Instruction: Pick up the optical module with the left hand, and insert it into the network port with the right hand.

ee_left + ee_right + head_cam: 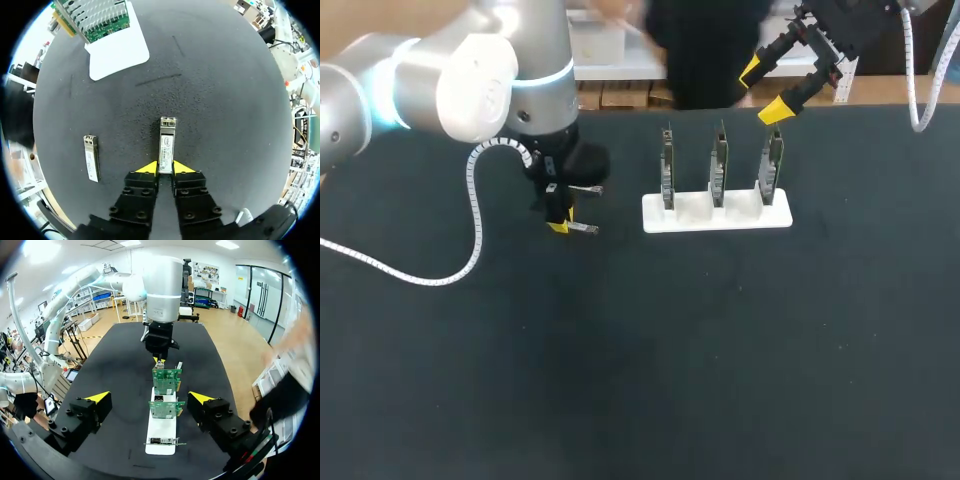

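Left gripper (165, 168): pinching the optical module (166, 142) beside the white stand (716, 216).
Right gripper (764, 91): hovering wide open over the stand.

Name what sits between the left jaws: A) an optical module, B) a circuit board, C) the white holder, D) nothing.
A: in the left wrist view the left jaws press on the optical module from both sides, yellow tips against its near end.

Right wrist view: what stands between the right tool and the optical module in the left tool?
A white holder with three upright network cards, in a row ahead of the right tool; the left tool is beyond them.
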